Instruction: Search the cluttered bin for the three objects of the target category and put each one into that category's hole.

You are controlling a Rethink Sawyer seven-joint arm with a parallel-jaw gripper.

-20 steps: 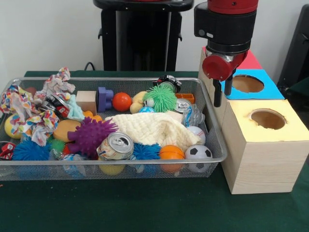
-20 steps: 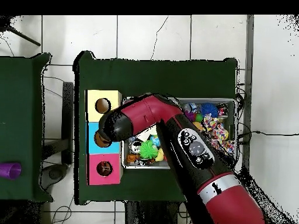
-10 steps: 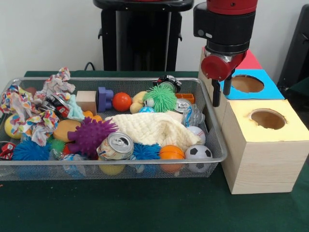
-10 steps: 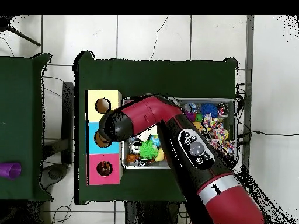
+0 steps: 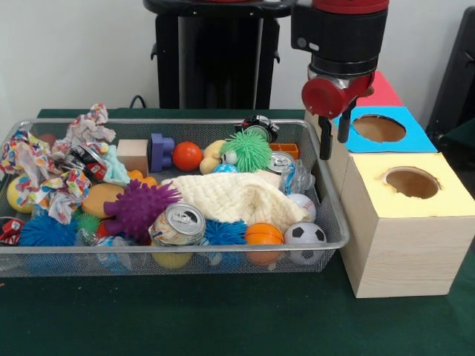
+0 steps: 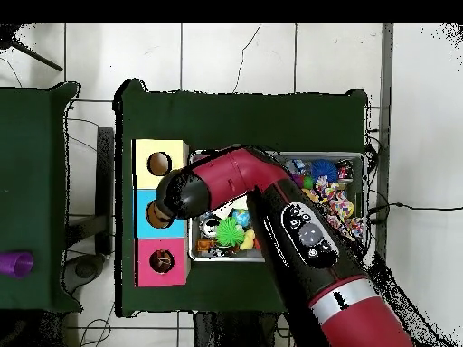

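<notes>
Pincer [image 5: 332, 141] hangs empty, two black fingers [image 5: 324, 139] spread apart, over edge between wire mesh bin [image 5: 326, 200] and wooden box's blue-topped hole [image 5: 379, 127]. Below it, toward bin: crushed silver can [image 5: 281, 162], green spiky ball [image 5: 247, 150]. Yellow-topped hole [image 5: 412, 182] nearer camera.

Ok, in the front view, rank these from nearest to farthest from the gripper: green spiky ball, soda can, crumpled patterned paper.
1. Green spiky ball, back of the basket, nearest the gripper.
2. Soda can, front middle.
3. Crumpled patterned paper, far end of the basket.
</notes>
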